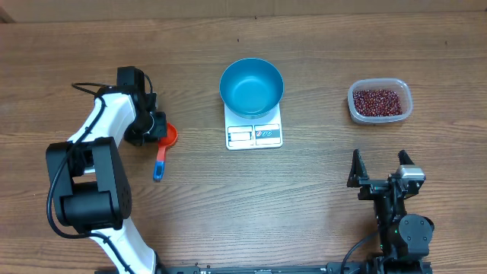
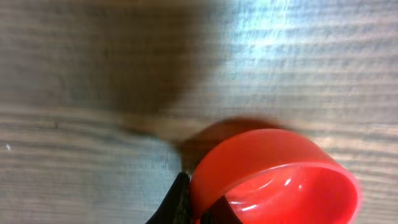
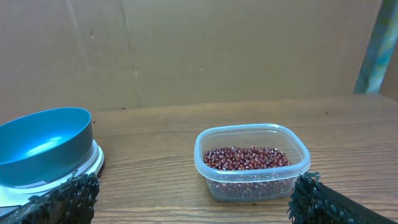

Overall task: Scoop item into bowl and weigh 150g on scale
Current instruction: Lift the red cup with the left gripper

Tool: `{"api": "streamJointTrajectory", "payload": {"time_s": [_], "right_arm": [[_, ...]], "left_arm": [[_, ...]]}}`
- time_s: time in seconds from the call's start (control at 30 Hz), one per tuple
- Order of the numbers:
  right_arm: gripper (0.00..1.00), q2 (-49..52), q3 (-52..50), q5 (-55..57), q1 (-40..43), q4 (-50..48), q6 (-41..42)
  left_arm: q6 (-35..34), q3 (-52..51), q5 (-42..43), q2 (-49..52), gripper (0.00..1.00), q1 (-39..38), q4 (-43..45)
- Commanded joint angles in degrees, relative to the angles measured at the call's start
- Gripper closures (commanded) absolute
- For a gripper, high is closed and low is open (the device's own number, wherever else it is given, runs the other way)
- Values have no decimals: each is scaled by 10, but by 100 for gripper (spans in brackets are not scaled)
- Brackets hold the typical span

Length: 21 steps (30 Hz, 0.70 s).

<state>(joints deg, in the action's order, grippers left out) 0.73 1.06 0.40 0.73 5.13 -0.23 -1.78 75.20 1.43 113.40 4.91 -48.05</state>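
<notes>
Beans (image 3: 249, 157) tiny, loose, likely to roll; rigid scoop (image 1: 169, 137) pinched at rim by closed left tool (image 2: 198, 205), handle free; right tool (image 1: 379, 173) agape.

Left arm (image 1: 97, 125) extended forward, wrist pitched down. Left gripper (image 1: 156, 125) low, jaws closed on the rim of the red scoop (image 1: 170, 137). Right arm (image 1: 399, 221) folded back by its base; right gripper (image 1: 379, 167) level, jaws spread wide, holding nothing.

Overhead: I saw bright, even light, sharp focus. Left wrist: heavy blur, white glare on the counter (image 2: 280, 37), glints on the red scoop (image 2: 273, 180), dark shadow upper left. Right wrist: clear, evenly lit.
</notes>
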Motion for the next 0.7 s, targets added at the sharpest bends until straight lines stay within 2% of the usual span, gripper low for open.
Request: {"api": "streamJointTrajectory", "payload": {"time_s": [0.0,0.43,0.67], "right_arm": [[0,-6,-6,1,2,-3,-3],[0,-6,-6,1,2,-3,-3],[0,-6,-6,1,2,-3,-3]], "left_arm": [[-14,20,-19,22,96,0,-27],[-137,170,-19,20,96,0,-151],[-284,199,-18,20,96,0,-184]]}}
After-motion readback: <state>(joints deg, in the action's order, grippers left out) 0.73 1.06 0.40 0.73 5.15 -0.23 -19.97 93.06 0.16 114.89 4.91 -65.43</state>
